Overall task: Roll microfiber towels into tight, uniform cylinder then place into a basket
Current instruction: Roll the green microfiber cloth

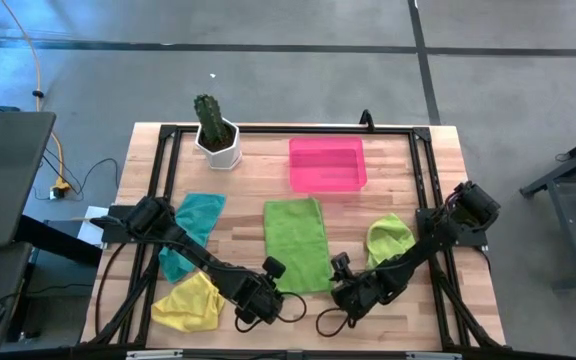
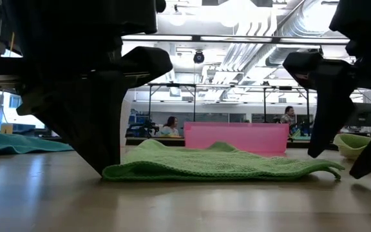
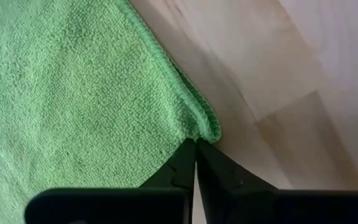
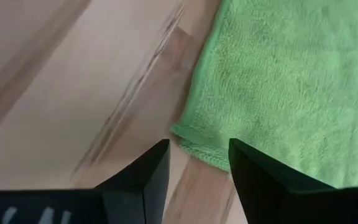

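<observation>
1. A lime green towel [image 1: 297, 243] lies spread flat in the middle of the wooden tabletop [image 1: 258, 185], its long side running from the near edge toward the basket.
2. The left pincer [image 3: 196, 149] sits at the towel's near left corner. Its two fingers are pressed together with no gap, their tips touching the corner hem. Whether any cloth is pinched between them cannot be told.
3. The right pincer [image 4: 199, 148] is at the towel's near right corner. Its fingers stand apart with a clear gap, and the corner of the cloth lies just ahead of that gap, held by neither finger.
4. In the low view the green towel [image 2: 224, 164] rests on the tabletop with a few soft ripples, between the two dark arms, which reach down to the wood on either side.
5. The bright pink basket [image 1: 327, 164] stands at the far side of the tabletop, just beyond the towel's far edge, and looks to hold nothing.
6. A second lime green towel [image 1: 388, 238] lies bunched to the right of the flat one, near the right arm.
7. A teal blue towel [image 1: 191, 229] lies to the left, partly under the left arm, and a crumpled yellow towel [image 1: 188, 301] sits nearer the front edge.
8. A cactus in a white pot [image 1: 216, 135] stands at the far left, well apart from the basket.
</observation>
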Motion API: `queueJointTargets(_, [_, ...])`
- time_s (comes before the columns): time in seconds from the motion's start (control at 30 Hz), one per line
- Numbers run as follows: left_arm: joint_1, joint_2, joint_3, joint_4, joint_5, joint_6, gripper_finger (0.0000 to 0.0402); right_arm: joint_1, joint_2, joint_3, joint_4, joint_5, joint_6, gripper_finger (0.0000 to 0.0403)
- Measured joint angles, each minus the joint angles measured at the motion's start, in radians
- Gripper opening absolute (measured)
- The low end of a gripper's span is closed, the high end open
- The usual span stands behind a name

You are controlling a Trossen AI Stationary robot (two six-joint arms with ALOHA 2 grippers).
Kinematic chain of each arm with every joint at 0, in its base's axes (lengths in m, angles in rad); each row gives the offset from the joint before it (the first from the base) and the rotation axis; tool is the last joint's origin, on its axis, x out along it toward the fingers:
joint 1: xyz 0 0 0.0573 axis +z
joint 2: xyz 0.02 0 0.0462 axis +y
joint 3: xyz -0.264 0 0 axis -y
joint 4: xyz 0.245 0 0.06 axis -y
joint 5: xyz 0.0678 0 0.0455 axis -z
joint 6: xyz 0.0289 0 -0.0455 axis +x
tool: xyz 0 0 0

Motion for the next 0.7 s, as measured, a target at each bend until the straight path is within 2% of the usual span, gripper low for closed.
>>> queueJointTargets(0.17, [0.0,0.0,0.0,0.001,-0.002,-0.006,0.0005,-0.031,0.0,0.0,0.001,-0.008,-0.076,0.0158])
queueJointTargets(0.47, [0.0,0.0,-0.001,0.002,-0.005,-0.023,0.0005,-0.088,-0.003,0.002,-0.008,-0.112,-0.189,0.0158])
queueJointTargets(0.57, [0.0,0.0,-0.001,0.007,-0.009,-0.059,0.0005,-0.095,-0.003,0.002,-0.007,-0.138,-0.173,0.0151])
queueJointTargets(0.7, [0.001,0.0,-0.002,0.026,-0.021,-0.116,0.0005,-0.095,-0.003,0.002,-0.009,-0.148,-0.095,0.0115])
